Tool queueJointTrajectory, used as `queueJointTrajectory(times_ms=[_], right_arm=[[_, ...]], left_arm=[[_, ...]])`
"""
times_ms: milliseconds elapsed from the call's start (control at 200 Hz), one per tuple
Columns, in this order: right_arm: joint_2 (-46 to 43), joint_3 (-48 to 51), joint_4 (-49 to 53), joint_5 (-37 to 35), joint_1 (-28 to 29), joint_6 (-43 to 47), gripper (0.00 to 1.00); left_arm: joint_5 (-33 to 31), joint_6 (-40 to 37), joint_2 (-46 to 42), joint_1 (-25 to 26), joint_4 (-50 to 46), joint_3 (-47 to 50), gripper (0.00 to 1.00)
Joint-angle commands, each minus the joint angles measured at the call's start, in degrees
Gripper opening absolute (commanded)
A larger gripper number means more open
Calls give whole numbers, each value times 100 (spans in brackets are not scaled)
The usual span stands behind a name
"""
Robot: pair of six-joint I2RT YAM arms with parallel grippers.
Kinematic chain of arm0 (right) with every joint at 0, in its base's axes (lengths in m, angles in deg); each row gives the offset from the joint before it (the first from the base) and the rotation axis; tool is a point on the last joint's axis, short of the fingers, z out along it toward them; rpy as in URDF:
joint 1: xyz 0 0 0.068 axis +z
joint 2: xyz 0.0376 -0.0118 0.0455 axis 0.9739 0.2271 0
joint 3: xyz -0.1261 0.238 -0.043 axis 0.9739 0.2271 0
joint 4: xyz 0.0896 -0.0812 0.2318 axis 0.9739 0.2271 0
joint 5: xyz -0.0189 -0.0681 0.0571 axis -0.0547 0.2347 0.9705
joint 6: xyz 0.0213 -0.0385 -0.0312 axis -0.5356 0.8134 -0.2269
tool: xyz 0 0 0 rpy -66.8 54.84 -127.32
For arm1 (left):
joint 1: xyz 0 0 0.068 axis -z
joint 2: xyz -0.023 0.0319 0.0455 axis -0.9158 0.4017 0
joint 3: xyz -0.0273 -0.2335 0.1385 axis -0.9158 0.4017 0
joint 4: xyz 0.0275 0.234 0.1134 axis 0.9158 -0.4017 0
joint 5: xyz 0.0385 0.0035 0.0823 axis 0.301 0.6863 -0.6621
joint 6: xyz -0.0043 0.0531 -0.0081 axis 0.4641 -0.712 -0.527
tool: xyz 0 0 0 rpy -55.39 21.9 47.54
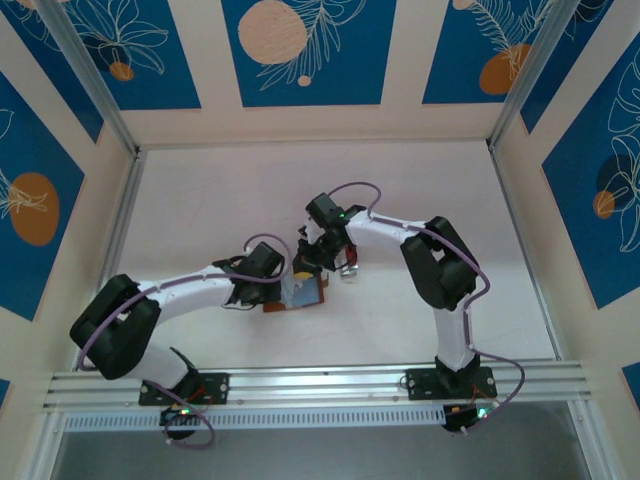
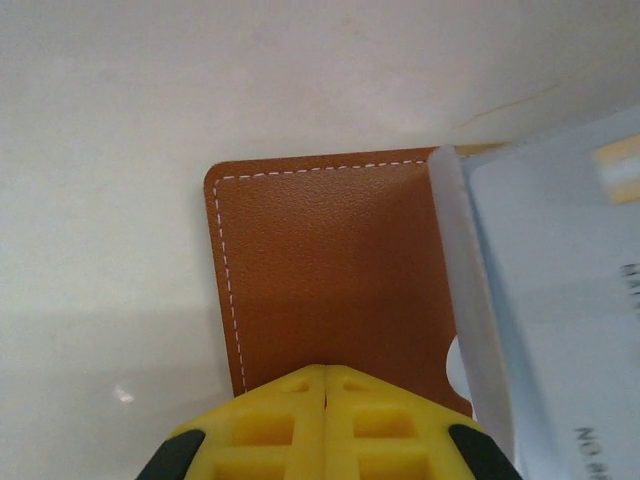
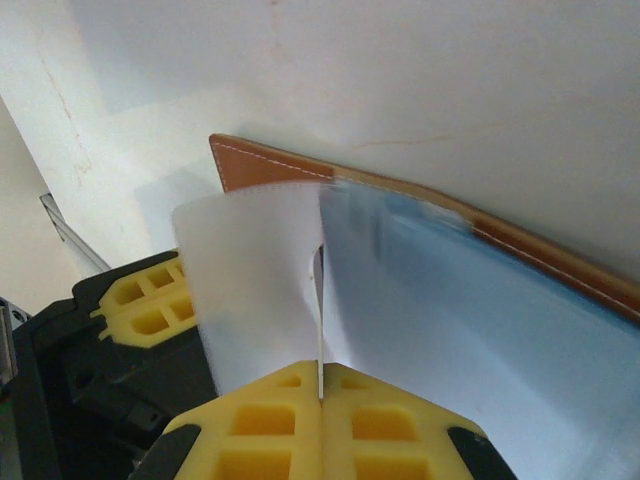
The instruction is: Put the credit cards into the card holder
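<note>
Worktop edges: metal rails [image 1: 118, 225] are running along the left and right edges of the white worktop [image 1: 200, 200]. A cream wall is closing off the far edge, and a long rail [image 1: 320, 380] at the near edge is carrying both arm bases.
Open room: broad white surface is lying open between the two claws and the far edge, and more is stretching towards the left and right rails. The two arms are crowding together around the middle.
Card holder, place: the card holder [image 1: 290, 307] is lying flat near the middle of the worktop, somewhat closer to the near edge. It is sitting between the two arms and well apart from every edge.
Card holder, looks: in the left wrist view it is showing grained tan-brown leather with pale stitching along its border and a rounded corner. A cloudy clear pocket edge is crossing it on the right side.
Card: a pale blue card [image 2: 570, 300] with dark lettering is lying over the holder's right part.
Left claw: the left claw [image 2: 325, 385] is closed, its yellow fingertips meeting with nothing between them. They are sitting right at the leather's near border, and contact cannot be told.
Right claw: the right claw [image 3: 320, 385] is closed on a thin pale sheet [image 3: 250, 280] seen edge-on beside the blue card. Whether that sheet is a card or the pocket cannot be told.
</note>
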Motion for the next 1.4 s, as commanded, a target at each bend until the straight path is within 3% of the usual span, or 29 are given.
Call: queueJointTrajectory(times_ms=[0,260,510,800,1050,1395], right_arm=[[211,-213,283,87,70,16,0],[284,-239,529,-285,53,77,0],[416,-330,670,-432,114,139,0],[363,-394,786,-553,130,235,0],[202,-308,821,-503,96,349,0],[-288,-62,680,-16,0,351,0]], left_arm=[[-4,92,86,-70,-370,150,0],[-1001,420,-890,-200,-1627,34,0],[-932,22,-1420,-196,-1829,-483,4],[12,-383,-587,-144,-1009,-933,4],[39,-347,156,-151,-809,-762,2],[-273,-156,421,-146,-625,-215,1]])
